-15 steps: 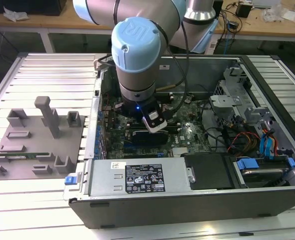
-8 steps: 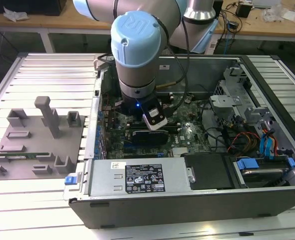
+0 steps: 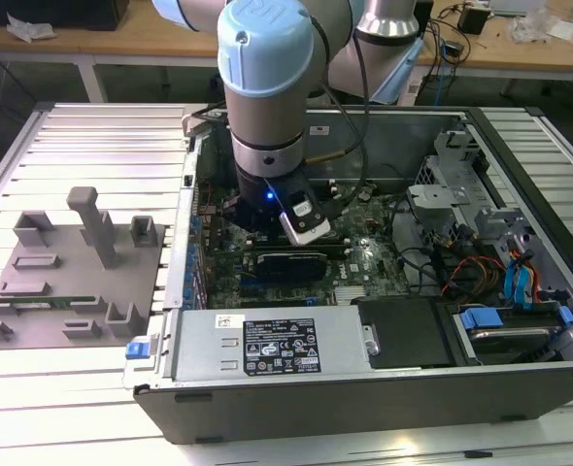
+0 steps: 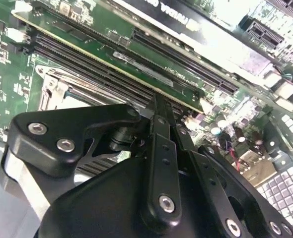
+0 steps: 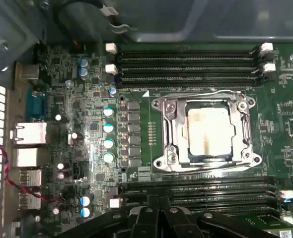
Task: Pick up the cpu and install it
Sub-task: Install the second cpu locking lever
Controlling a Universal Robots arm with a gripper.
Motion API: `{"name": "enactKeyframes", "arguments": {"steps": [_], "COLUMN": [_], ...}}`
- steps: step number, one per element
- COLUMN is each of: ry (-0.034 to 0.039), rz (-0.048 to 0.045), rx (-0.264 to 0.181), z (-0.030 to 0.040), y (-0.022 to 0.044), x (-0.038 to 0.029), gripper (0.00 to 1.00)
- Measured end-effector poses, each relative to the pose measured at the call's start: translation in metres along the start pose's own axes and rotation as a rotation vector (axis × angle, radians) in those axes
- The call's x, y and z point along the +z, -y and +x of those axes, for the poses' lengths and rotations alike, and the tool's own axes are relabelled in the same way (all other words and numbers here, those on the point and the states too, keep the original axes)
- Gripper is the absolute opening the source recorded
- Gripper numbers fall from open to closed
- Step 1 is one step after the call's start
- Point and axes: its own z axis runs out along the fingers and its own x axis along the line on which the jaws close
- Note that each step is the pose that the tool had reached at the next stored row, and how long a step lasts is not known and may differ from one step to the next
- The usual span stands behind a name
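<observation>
While hanging over the motherboard (image 3: 364, 254) inside the open computer case (image 3: 364, 388), reaches down from the arm: gripper (image 4: 155, 106), black, fingers drawn together to a narrow tip with nothing between them, seen close up in the second wrist view just above a long green memory stick (image 4: 136, 62) seated in its slot. Sits in the metal-framed socket (image 5: 159, 129) on the motherboard: cpu (image 5: 209, 130), silvery square top facing up with a brownish smear across it, ringed by the frame. Flank the socket on two opposite sides: rows of dark memory slots (image 5: 186, 59). Lies beside the case toward the exterior view's left: grey parts tray (image 3: 73, 291) with upright pegs, on the slatted table (image 3: 73, 388).
</observation>
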Motion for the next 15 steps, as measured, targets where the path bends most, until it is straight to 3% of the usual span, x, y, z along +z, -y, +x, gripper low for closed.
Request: {"name": "enactKeyframes", "arguments": {"steps": [4, 7, 11, 15], "ry": [0.0006, 0.0006, 0.0006, 0.0007], "rz": [0.0112, 0.0119, 0.0119, 0.0119], "rx": [0.001, 0.001, 0.001, 0.001], "z": [-0.0083, -0.0084, -0.0082, -0.0072], "y": [-0.0024, -0.0132, -0.0207, -0.0358], "x": [0.0008, 0.0023, 0.0034, 0.0053], "gripper": [0.11, 0.11, 0.11, 0.11]}}
